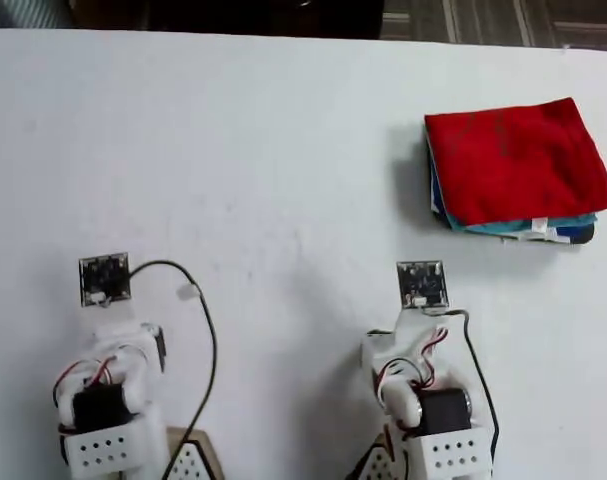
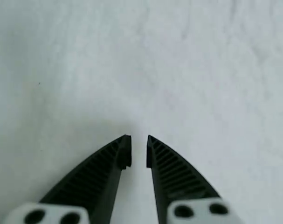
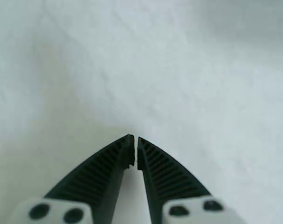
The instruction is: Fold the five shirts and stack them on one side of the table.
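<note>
A: Entry. Stack of shirts (image 1: 513, 170) sits at 2 o'clock on the table (image 1: 233, 150), red shirt (image 1: 518, 155) on top. Teal, white and dark layers show along its 5 o'clock edge. I cannot confirm a count of five from those edges.

B: Tools?

A: Left gripper (image 2: 139, 151): tips narrowly parted, nothing between them, bare table beneath. Right gripper (image 3: 135, 151): closed to a hairline, also holding nothing. One arm (image 1: 108, 400) is folded back at 7 o'clock, the other arm (image 1: 423, 390) at 5 o'clock, both well apart from the stack.

B: Status, as a judgement?

A: No loose shirt lies on the table, so the task looks finished or very nearly so.

B: Failure modes from here?

A: 1. The lower layers stick out unevenly. A gripper brushing that edge could drag a layer out and skew the pile.
2. The stack lies near the table's 3 o'clock side. A push that way could tip it off.
3. The black cable (image 1: 198, 330) loops loosely beside the 7 o'clock arm. It could snag if that arm swings out.
</note>
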